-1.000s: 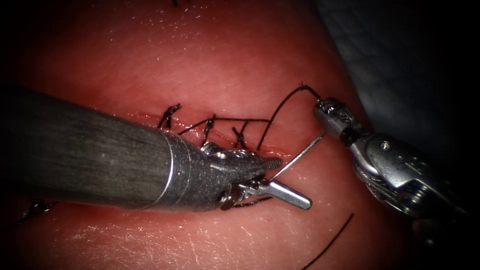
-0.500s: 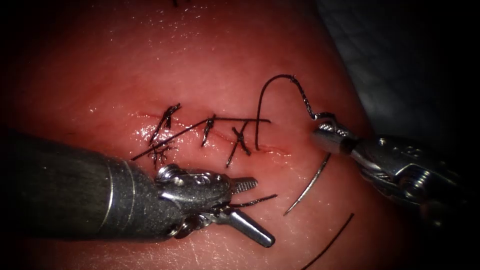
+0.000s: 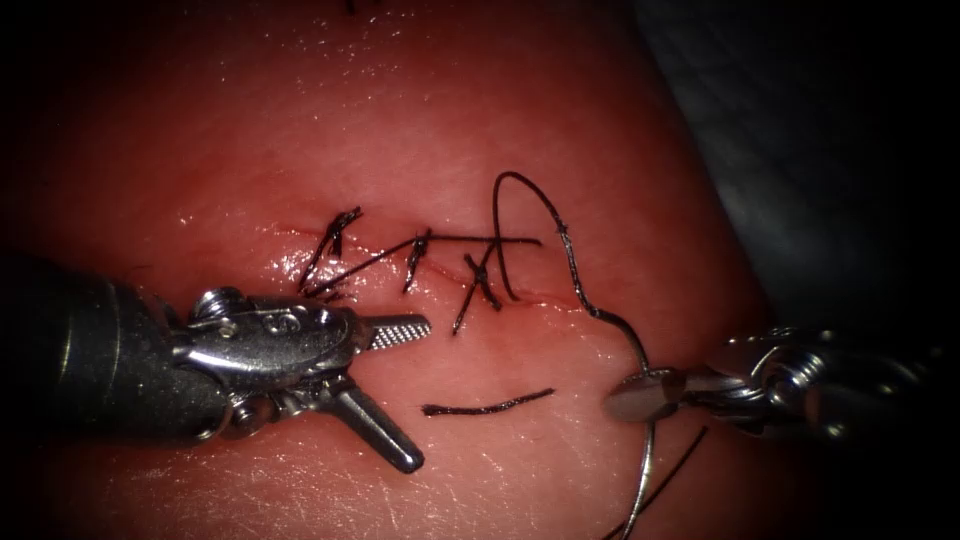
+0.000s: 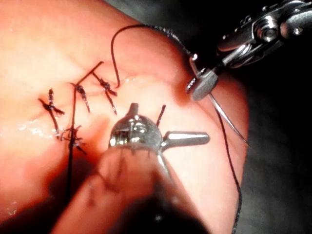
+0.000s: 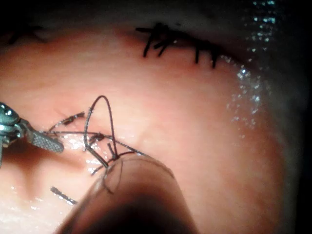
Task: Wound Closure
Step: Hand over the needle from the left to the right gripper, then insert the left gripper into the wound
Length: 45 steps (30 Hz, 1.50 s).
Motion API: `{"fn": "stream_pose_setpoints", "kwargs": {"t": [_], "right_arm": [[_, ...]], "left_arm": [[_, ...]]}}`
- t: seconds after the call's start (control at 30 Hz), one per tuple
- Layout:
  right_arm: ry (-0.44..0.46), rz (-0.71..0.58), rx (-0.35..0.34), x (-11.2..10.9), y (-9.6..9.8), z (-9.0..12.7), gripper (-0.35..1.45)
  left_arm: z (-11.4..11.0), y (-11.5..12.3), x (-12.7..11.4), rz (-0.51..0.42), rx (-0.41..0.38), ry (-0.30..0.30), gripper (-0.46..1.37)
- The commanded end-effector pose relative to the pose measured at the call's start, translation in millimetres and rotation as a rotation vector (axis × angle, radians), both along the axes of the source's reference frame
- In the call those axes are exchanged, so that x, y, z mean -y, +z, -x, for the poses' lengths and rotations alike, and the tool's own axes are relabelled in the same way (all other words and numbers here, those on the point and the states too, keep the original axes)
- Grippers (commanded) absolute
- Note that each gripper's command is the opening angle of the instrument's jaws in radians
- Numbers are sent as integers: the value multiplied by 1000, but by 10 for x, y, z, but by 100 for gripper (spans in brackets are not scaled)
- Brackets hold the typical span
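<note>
text: none legible | labels: none | numbers: none | signs: none

The needle runs off the endoscope picture's lower edge, so its tip can't be seen there. The right gripper holds it near the thread end, its shaft lost in dark. In the right wrist view a blurred shaft hides that gripper. The thread leaves the left wrist picture.
</note>
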<state>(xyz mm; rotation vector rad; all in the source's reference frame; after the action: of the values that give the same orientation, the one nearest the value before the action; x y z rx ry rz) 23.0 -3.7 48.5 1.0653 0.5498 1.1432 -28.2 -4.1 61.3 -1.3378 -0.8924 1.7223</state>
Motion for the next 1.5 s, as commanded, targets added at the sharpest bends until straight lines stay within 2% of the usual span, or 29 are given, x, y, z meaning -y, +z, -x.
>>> {"fn": "stream_pose_setpoints", "kwargs": {"t": [0.03,0.1,0.2,0.3,0.43,0.53,0.63,0.77,0.97,1.1,1.2,1.5], "right_arm": [[6,8,-69,3,0,-8,-35],[4,20,-102,4,0,-15,-35],[22,60,-125,0,0,-25,-35],[65,92,-207,-12,-1,-30,-35],[118,213,-271,-29,-5,-30,-35],[132,327,-367,-40,-8,-29,-35],[152,348,-423,-41,-10,-30,-35],[137,370,-458,-36,-12,-33,-35],[154,413,-508,-39,-24,-33,-35],[163,430,-531,-48,-37,-33,-35],[178,454,-553,-63,-53,-32,-35],[194,521,-556,-95,-85,-29,-35]], "left_arm": [[-3,9,2,14,-11,-5,55],[-4,15,1,21,-12,-4,44],[-7,29,0,90,-10,8,24],[-8,39,5,121,-11,13,2],[-8,47,10,128,-15,13,-17],[-7,52,8,129,-14,14,-35],[-1,55,4,134,-17,10,-35],[14,58,-3,151,-22,2,-35],[24,68,-12,162,-28,-5,-35],[24,77,-16,164,-30,-7,-35],[23,85,-16,168,-32,-7,-35],[23,97,-10,176,-37,-5,-35]]}}
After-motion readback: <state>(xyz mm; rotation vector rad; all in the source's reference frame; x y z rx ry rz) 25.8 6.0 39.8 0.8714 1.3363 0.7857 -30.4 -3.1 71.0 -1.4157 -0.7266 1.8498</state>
